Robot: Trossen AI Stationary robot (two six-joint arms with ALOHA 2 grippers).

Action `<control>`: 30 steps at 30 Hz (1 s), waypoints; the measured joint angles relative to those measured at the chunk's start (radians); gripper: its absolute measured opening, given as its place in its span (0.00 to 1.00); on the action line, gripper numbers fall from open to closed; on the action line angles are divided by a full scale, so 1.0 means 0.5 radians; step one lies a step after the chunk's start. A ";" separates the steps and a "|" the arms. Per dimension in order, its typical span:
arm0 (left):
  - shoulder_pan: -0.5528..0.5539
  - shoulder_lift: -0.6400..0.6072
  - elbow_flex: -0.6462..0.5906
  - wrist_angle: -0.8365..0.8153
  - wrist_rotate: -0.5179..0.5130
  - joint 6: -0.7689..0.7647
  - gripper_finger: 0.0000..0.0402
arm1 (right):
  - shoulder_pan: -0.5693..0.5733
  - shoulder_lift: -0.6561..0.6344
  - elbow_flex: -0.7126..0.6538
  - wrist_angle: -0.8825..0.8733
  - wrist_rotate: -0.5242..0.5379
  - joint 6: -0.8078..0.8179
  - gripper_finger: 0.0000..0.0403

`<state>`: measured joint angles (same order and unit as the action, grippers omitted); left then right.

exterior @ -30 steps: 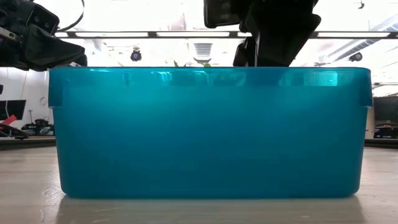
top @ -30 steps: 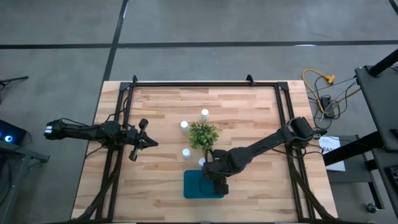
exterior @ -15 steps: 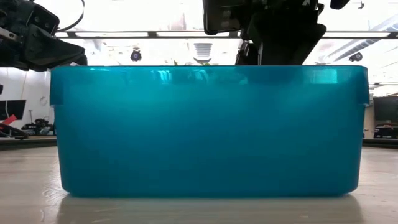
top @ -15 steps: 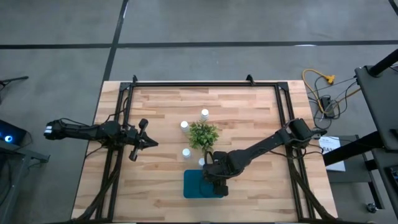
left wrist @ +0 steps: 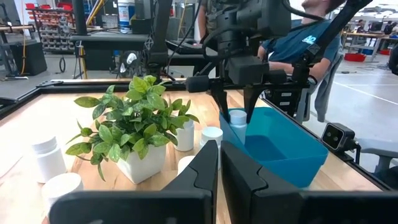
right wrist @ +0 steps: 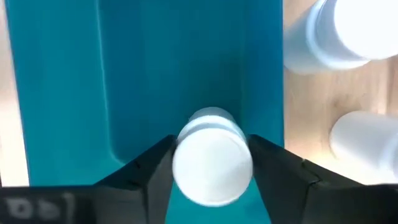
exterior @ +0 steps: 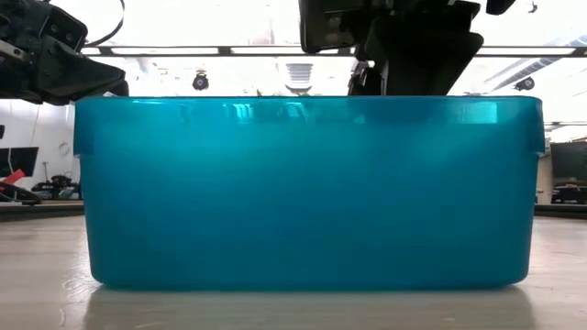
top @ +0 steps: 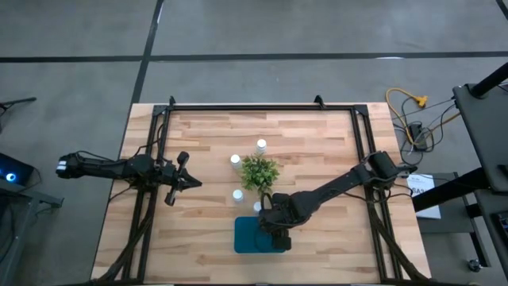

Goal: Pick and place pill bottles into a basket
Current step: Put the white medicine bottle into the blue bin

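Observation:
My right gripper [top: 274, 229] is over the teal basket [top: 255, 237] near the table's front edge, opening around a white pill bottle [right wrist: 212, 155]. It also shows in the left wrist view [left wrist: 239, 102], with the bottle [left wrist: 238, 118] inside the basket's rim [left wrist: 292, 134]. Several other bottles stand upright on their bases around the potted plant [top: 259, 171], among them a far one [top: 261, 145], a left one [top: 235, 160] and a near one [top: 237, 195]. My left gripper [top: 189, 182] waits shut and empty at the table's left. My right gripper has the bottle's capped top [right wrist: 212, 163] between its two fingers [right wrist: 155, 171], one on each side. The fingers come from above, pointing down. The bottle stands upright inside the basket; whether its base touches the basket's floor, I cannot tell.
Two bottles [right wrist: 339, 31] [right wrist: 367, 149] stand on the wood close beside the basket's far wall. The plant stands just beyond them. The low view is filled by the basket's near wall [exterior: 307, 192]. A seated person [left wrist: 305, 43] is beyond the table's right side.
My right gripper, now opening around the bottle, has lowered a little over the basket. The basket has shifted slightly on the table.

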<state>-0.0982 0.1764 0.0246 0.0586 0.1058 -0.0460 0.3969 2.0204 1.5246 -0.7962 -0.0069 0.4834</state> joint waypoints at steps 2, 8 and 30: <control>0.000 0.000 0.000 0.000 -0.001 0.000 0.00 | 0.000 0.008 -0.006 -0.013 -0.003 0.010 0.52; 0.000 0.000 0.000 0.000 -0.001 0.000 0.00 | 0.000 0.007 -0.007 -0.005 -0.002 0.015 0.54; 0.000 0.000 0.000 0.001 0.000 0.000 0.00 | -0.001 -0.020 0.059 -0.035 -0.055 -0.038 0.48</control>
<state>-0.0984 0.1764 0.0246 0.0589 0.1059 -0.0460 0.3965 2.0106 1.5543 -0.8138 -0.0345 0.4644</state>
